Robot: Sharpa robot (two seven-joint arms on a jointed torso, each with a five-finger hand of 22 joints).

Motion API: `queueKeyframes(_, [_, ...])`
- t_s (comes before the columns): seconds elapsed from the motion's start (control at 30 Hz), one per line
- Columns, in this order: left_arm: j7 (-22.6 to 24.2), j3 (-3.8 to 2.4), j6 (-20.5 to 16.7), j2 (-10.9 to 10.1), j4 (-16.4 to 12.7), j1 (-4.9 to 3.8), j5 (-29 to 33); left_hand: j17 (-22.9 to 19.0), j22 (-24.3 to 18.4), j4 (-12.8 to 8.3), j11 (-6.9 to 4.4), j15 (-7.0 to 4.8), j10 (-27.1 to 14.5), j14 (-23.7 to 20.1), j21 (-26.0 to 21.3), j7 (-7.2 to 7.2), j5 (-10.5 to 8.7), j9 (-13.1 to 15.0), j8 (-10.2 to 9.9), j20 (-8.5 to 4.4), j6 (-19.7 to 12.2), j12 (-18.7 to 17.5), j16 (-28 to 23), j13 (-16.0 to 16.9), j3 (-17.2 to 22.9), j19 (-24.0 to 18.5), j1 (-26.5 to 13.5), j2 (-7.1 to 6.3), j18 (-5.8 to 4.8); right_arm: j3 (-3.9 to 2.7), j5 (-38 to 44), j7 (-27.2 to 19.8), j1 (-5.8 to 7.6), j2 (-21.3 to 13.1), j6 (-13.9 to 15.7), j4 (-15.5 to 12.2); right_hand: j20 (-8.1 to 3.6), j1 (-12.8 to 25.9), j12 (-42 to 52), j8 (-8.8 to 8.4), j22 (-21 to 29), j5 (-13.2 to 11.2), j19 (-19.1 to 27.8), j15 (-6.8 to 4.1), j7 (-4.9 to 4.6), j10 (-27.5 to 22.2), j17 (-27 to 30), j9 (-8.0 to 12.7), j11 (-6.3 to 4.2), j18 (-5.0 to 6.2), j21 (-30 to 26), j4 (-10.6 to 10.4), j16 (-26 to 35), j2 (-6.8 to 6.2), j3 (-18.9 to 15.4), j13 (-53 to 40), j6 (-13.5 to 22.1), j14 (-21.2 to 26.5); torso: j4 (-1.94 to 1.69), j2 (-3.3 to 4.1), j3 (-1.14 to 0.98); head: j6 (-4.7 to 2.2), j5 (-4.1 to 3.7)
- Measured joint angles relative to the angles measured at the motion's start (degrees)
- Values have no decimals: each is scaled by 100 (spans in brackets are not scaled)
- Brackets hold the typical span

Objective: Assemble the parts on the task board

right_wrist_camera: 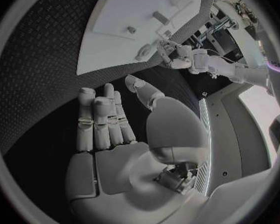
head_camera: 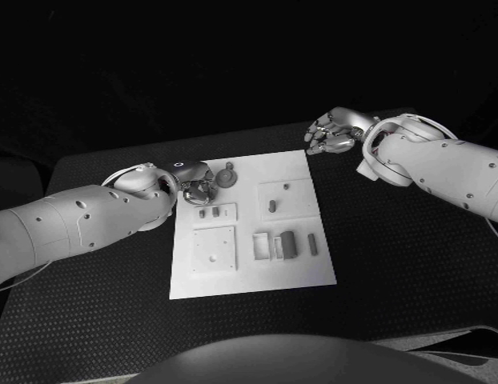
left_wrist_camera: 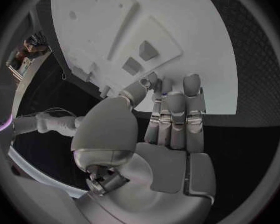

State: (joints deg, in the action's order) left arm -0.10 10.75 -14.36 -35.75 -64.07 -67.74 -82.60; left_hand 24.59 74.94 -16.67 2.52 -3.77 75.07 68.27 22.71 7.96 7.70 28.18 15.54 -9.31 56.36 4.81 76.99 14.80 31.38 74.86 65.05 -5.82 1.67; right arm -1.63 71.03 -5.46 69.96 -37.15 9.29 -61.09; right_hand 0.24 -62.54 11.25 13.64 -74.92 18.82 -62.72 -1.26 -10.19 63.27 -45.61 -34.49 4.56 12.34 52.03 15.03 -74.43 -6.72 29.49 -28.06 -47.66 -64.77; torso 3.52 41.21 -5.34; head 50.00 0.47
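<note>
So the task board sits flat in the middle of the black table, long side running away from the robot. The parts are grey here. There's a round part with a short stem near the board's far left corner, an oval part on a raised square on the right side, 2 small parts side by side on a smaller raised plate on the left, and a cluster of rectangular blocks plus a slim bar nearer the robot. A square plate with small holes lies left of those blocks.

Left hand is at the board's left edge near the far corner, just beside the round part. In the left wrist view the fingers are curled and close together, tips over the board edge, nothing in them, and it's mostly closed.

Right hand hangs off the board's far right corner, over the table. The right wrist view shows its fingers partly curled and holding nothing, partly open
</note>
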Motion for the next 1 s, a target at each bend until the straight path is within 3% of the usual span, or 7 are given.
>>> queueKeyframes(0.53, [-8,1,-17,-11,-9,5,26,30,-1,-8,-5,1,-6,0,0,32,0,-50,-80,2,-133,-22,-1,37,-38,0,-15,-60,-2,0,0,0,0,-2,0,5,10,0,0,0,0,0,8,-8,4,14,-1,1,-13,0,0,0,0,0,0,1,4,-8,-1,0,3,0,-5])
queueKeyframes(0.63, [-8,1,-35,-16,-12,6,28,45,-1,7,-6,0,-6,0,0,93,0,-91,-165,3,-359,-22,-4,56,-53,2,16,-90,-1,0,0,0,0,-1,0,7,10,0,0,0,0,0,8,-9,4,13,0,1,-13,0,0,0,0,0,0,1,4,-9,-1,0,4,0,-5])
queueKeyframes(0.87, [-6,1,-82,-31,-21,6,32,76,-2,7,-6,0,-6,1,0,7,0,-185,-340,11,-708,-22,-4,96,-116,9,28,-123,10,0,0,-2,-1,1,0,10,11,0,0,0,0,0,9,-9,4,13,-1,1,-13,0,0,0,0,0,0,1,5,-9,0,0,4,0,-5])
queueKeyframes(1.0, [-6,1,-107,-49,-25,7,34,85,-2,7,-7,-1,-6,0,0,4,0,-189,-340,11,-744,-22,-4,106,-116,9,16,-136,13,0,0,-3,-2,1,0,11,12,0,0,0,0,0,9,-8,5,13,-1,1,-13,0,0,0,0,0,0,1,5,-8,0,0,3,0,-5])
